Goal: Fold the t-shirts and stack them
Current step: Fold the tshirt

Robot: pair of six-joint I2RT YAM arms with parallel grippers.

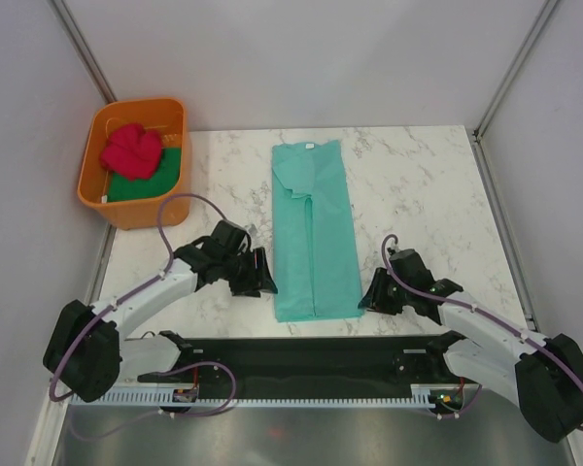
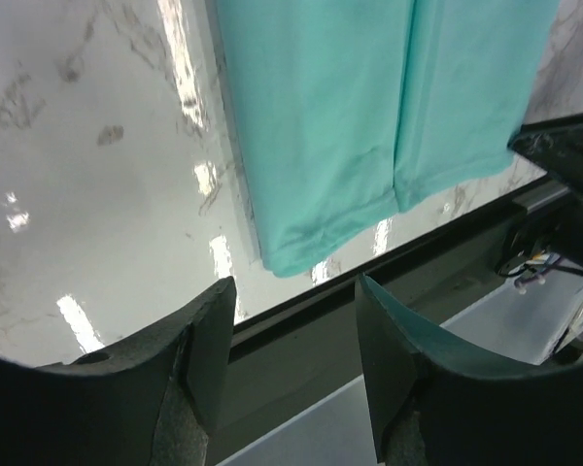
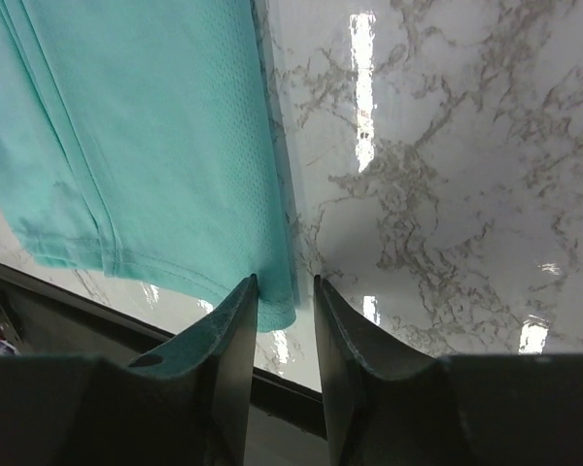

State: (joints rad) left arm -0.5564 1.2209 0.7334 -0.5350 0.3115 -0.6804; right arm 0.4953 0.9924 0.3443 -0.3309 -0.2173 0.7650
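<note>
Fingers (image 2: 209,340) of your left gripper (image 2: 293,335) stand spread, empty; right gripper (image 3: 284,291) fingers (image 3: 235,340) narrowly straddle the teal t-shirt (image 3: 155,126) corner, hidden from above.

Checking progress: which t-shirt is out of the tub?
The teal t-shirt, a long folded strip on the table; the red t-shirt and green t-shirt lie in the orange tub.

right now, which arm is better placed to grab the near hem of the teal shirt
Right: the right gripper straddles the teal shirt's near corner. The left gripper is open with the hem ahead of it, not between its jaws.
</note>
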